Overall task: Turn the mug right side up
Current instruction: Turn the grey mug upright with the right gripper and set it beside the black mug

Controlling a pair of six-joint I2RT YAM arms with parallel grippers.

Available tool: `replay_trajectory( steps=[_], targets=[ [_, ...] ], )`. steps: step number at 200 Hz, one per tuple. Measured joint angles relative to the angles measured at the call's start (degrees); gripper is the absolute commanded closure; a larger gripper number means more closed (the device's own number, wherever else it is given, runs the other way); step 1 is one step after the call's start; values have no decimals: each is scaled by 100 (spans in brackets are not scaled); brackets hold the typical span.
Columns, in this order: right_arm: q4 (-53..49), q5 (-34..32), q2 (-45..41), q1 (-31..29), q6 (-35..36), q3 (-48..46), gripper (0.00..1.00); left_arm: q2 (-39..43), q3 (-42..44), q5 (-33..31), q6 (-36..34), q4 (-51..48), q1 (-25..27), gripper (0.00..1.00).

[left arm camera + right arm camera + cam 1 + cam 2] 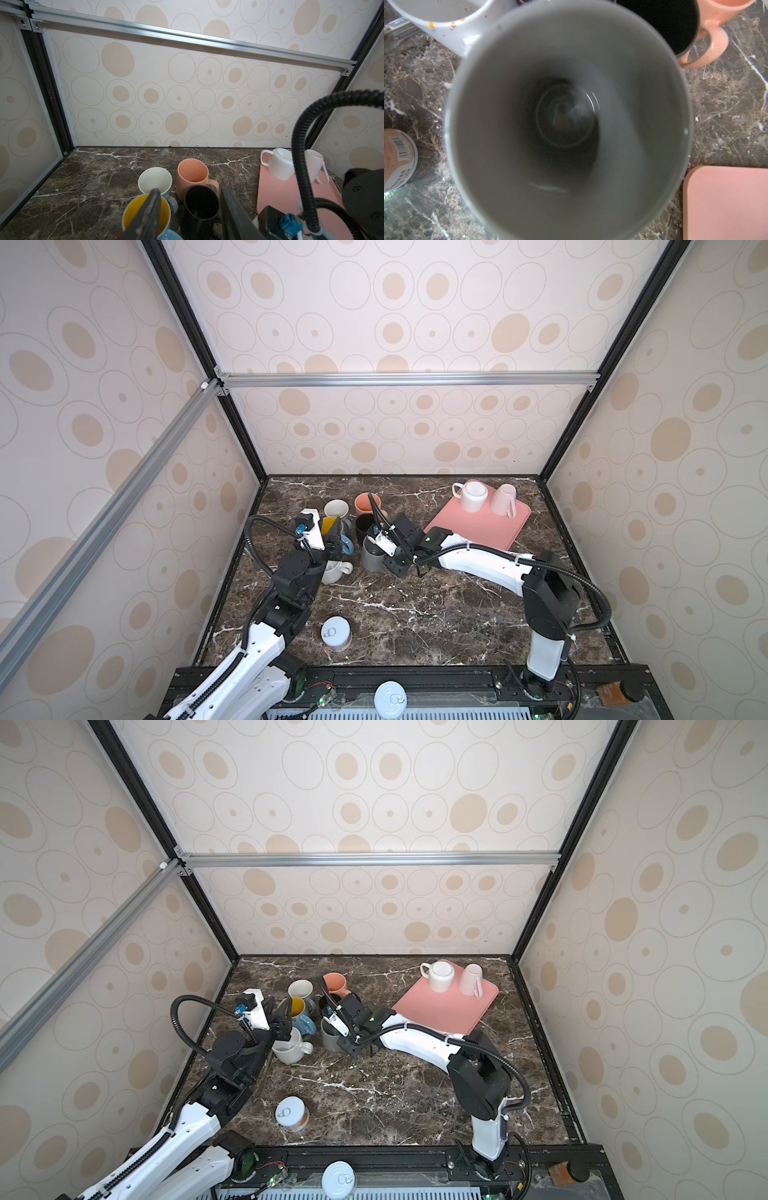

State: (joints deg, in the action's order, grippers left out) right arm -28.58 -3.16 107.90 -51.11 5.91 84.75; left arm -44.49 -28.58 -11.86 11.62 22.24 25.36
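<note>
Clamps the right gripper (378, 543) tight on the tall grey ceramic mug (370, 560) (grip spot itself hidden under the wrist). Sets that mug mouth-up on the dark marble tabletop (415, 614), just beside a glossy black mug (201, 205) and a speckled white mug (291, 1048). Hangs the left gripper (190, 193) released, fingers (151, 214) apart and grasping nothing, over a blue mug with a yellow inside (145, 209). Places a peach mug (192, 176) and a cream mug (154, 180) behind these. Rests a white overturned mug (473, 495) and a pale pink overturned mug (503, 499) on the pink rectangular tray (486, 526), well apart from the cluster. Stands a tin can (336, 632) near the front edge.
</note>
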Motion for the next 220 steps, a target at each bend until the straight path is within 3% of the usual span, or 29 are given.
replay_trajectory(
  steps=[79, 143, 220],
  targets=[
    [-313, -310, 800, 0, 170, 863, 99, -774, -2, 358, 0, 59, -68, 45],
    [-354, -555, 1115, -11, 262, 1204, 67, -1038, -2, 577, 59, 262, -188, 44],
    [-221, -614, 960, -17, 295, 1211, 63, -1075, 0, 780, 166, 358, -330, 44]
  ],
)
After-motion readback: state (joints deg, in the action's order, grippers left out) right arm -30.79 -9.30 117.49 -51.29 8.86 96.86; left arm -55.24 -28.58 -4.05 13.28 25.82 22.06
